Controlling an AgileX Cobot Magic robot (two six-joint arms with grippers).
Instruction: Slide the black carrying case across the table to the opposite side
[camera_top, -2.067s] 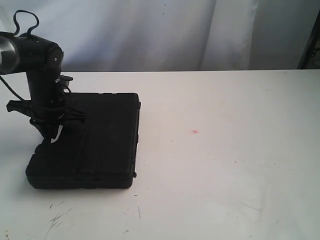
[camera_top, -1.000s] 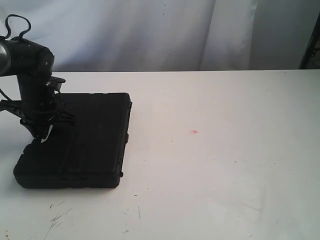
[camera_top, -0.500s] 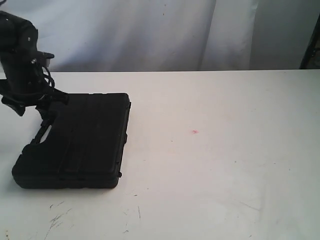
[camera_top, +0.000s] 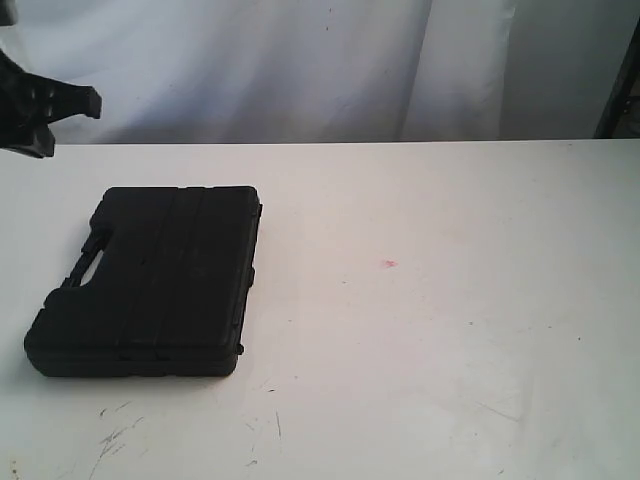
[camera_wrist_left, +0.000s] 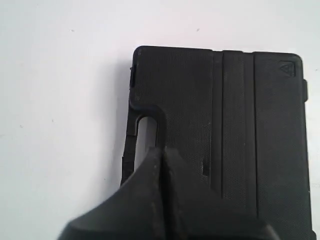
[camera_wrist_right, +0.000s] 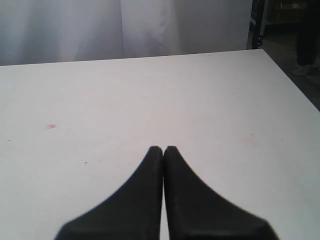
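Left gripper (camera_wrist_left: 161, 150) is pinched shut and empty, hanging clear of the case (camera_wrist_left: 225, 125); right gripper (camera_wrist_right: 163, 148) is likewise shut above the table (camera_wrist_right: 150, 90).

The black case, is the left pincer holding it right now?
No, the case lies alone on the table, and the left pincer hangs shut, clear of it.

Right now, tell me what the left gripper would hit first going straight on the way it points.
Probably the case, by its handle slot: the shut left gripper points there from above. How far above is unclear.
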